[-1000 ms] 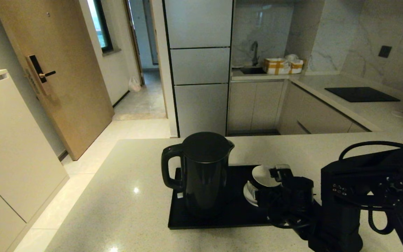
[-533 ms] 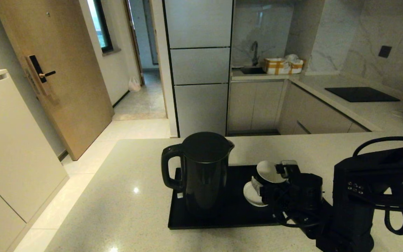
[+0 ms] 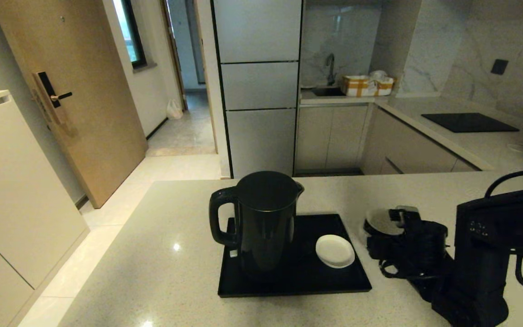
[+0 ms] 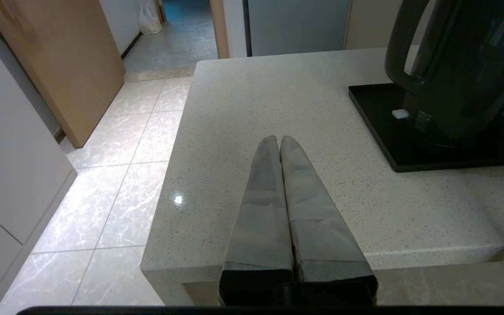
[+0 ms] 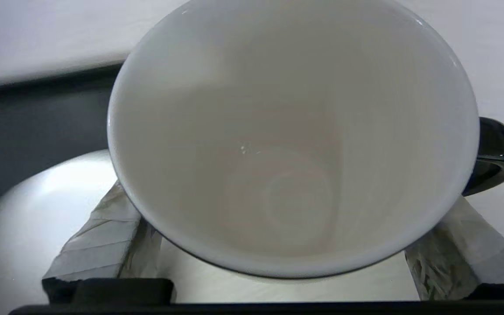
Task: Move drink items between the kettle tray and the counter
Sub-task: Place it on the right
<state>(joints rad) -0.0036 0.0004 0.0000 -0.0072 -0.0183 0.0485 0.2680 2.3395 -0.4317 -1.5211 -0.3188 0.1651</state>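
Note:
The tall black kettle [image 3: 266, 222] stands on the left half of the black kettle tray [image 3: 298, 284]. My right gripper [image 3: 386, 227] is shut on the small black mug [image 3: 379, 221], white inside, over the counter [image 3: 161, 254] just right of the tray's edge. In the right wrist view the mug [image 5: 291, 144] fills the picture, a taped finger [image 5: 99, 236] on each side and its handle [image 5: 495, 153] sticking out. My left gripper [image 4: 279, 139] is shut and empty, parked over the counter's near left corner, left of the kettle [image 4: 462, 65].
A small white saucer [image 3: 335, 250] lies bare on the tray's right half. The counter drops to the tiled floor [image 3: 107, 213] on the left. A black hob panel [image 3: 470, 121] sits on the far right worktop.
My right gripper lifted the mug off the saucer and carried it to the right, from over the tray to over the counter. The saucer is uncovered. The kettle has not moved.

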